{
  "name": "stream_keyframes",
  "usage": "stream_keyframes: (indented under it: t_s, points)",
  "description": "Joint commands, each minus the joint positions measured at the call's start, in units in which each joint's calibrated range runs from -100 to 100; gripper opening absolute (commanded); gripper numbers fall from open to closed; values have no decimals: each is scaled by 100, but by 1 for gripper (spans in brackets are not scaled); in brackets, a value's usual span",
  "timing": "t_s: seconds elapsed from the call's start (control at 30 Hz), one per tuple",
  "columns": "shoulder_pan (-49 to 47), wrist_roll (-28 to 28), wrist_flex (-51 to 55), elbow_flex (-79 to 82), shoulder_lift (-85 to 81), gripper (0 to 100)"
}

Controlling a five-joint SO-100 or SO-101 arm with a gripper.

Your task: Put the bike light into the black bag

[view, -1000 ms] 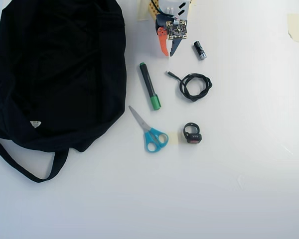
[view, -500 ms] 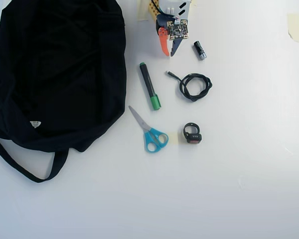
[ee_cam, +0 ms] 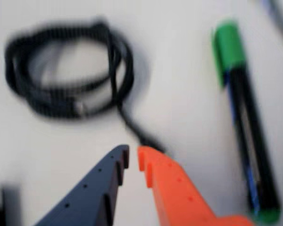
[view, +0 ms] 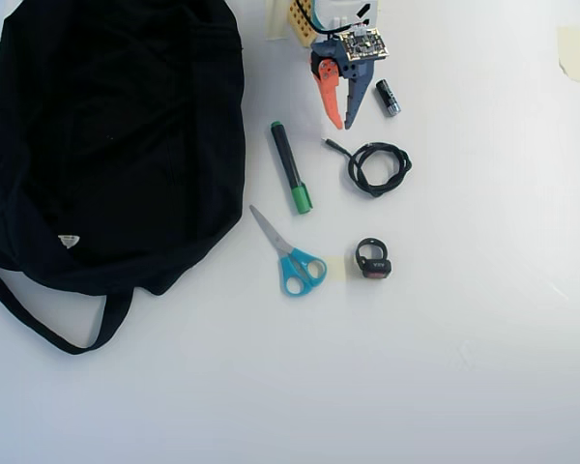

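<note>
Gripper (view: 342, 126) is being shown advanced down overhead view from position half second ago, tips now nearer coiled cable (view: 378, 167); fingers are being held nearly closed, narrow gap only, nothing grasped, as confirmed in wrist view (ee_cam: 133, 157); bike light (view: 372, 260) is being left unmoved on table (view: 483, 319), just right of scissors (view: 290, 258), well apart from gripper; black bag (view: 106, 145) is lying unchanged at left; green marker (view: 291, 166) and small cylinder (view: 388, 98) are unmoved.
</note>
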Motion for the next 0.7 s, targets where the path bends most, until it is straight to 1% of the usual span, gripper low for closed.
stream_keyframes:
  t_s: [0.0,0.1,0.27,0.4,0.5,0.53,0.67]
  points:
    - [-39,-16,-1308,-699,979,2]
    - [-47,-53,-2463,-1256,1942,2]
    - [-47,-598,-4202,-2298,3518,2]
    - [-62,-619,-5270,-3367,4896,2]
    - [-92,-577,-5503,-4526,6058,2]
    - [-54,-572,-5469,-5550,6879,2]
    - [-24,-567,-5434,-6862,7966,2]
